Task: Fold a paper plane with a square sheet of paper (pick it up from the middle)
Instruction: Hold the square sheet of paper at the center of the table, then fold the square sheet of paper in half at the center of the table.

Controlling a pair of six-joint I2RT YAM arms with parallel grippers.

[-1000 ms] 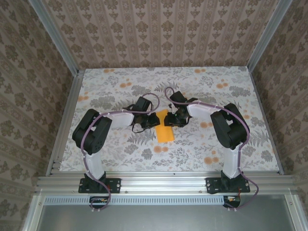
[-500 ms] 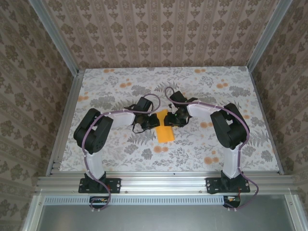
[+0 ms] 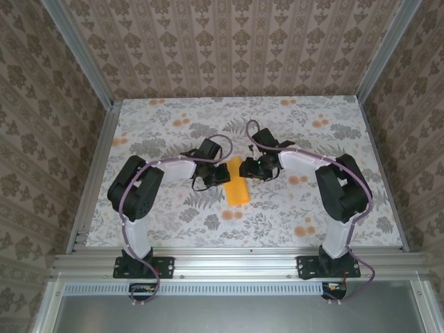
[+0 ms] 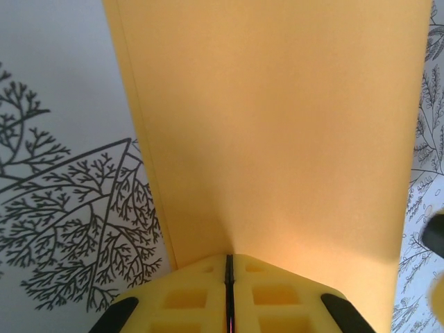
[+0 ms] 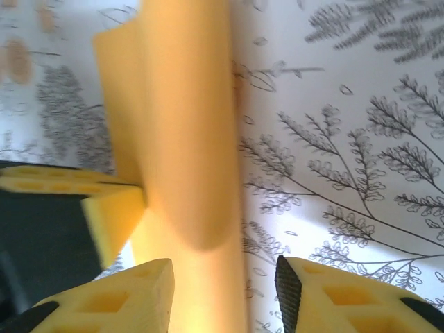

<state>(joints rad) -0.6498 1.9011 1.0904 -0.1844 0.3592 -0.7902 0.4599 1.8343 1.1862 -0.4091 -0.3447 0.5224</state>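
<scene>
One folded orange paper [image 3: 237, 189], mid-table [image 3: 298, 215]: left gripper [image 4: 229, 260] pinched tight on its edge, right gripper [image 5: 223, 276] parted, astride it.

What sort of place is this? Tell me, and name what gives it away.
Probably a purpose-built robot test cell: an aluminium frame boxes in the flowered table, patterned wallpaper lines its walls, and a left arm and right arm bolted at the near edge work on orange paper.

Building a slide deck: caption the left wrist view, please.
Left gripper shut on an edge of the orange paper, over the leaf-print table.
</scene>
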